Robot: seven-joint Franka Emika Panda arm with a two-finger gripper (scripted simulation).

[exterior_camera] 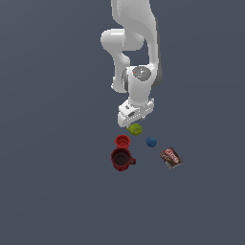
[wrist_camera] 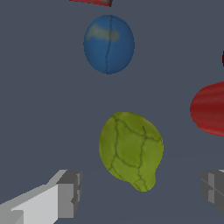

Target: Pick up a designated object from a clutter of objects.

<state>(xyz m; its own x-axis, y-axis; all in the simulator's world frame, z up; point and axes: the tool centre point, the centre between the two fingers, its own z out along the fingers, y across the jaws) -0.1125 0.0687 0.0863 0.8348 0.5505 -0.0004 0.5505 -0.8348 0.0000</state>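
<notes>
The designated object is a yellow-green lumpy fruit (exterior_camera: pixel 135 129) lying on the grey floor, the item of the clutter nearest the arm. My gripper (exterior_camera: pixel 131 123) hangs just above it. In the wrist view the fruit (wrist_camera: pixel 131 148) lies between my two grey fingers (wrist_camera: pixel 68 194), which stand wide apart on either side of it without touching it. The gripper (wrist_camera: pixel 141 189) is open and empty. The other clutter items are a blue ball (exterior_camera: pixel 151 141), a small red cup (exterior_camera: pixel 122 141), a dark red mug (exterior_camera: pixel 122 159) and a brown-red packet (exterior_camera: pixel 171 158).
In the wrist view the blue ball (wrist_camera: pixel 108 43) lies beyond the fruit and the red cup (wrist_camera: pixel 212 109) sits close beside one finger. The packet's edge (wrist_camera: pixel 94 1) just shows. The mug stands right behind the cup, away from the arm.
</notes>
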